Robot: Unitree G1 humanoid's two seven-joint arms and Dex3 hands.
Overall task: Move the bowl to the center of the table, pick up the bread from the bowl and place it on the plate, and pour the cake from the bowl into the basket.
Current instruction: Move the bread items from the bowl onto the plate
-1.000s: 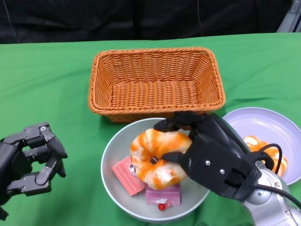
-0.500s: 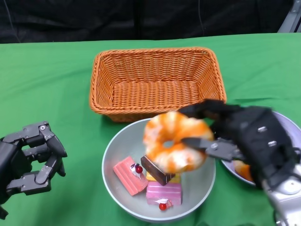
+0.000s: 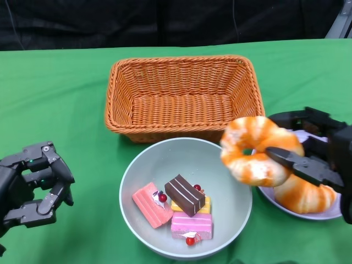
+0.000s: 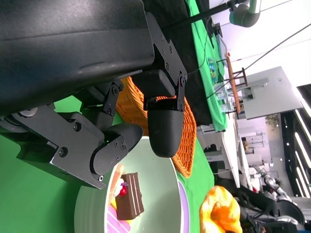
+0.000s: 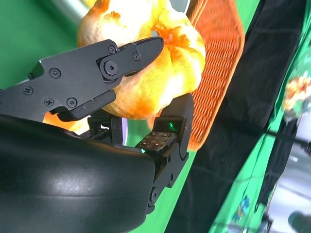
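A grey-green bowl (image 3: 137, 181) is sitting just in front of the woven orange basket (image 3: 181, 96), which is lying empty. Inside the bowl, pink, yellow and chocolate cake slices (image 3: 184, 206) are lying bunched together. A ring-shaped orange-and-white bread (image 3: 256, 151) is hanging in the right robot hand (image 3: 319, 162), above the gap between the bowl's rim and the lilac plate (image 3: 308, 212), where a second bread (image 3: 305, 195) is resting.

The held bread (image 3: 256, 151) hides part of the plate (image 3: 330, 215); the right hand (image 3: 322, 159) runs off-frame.
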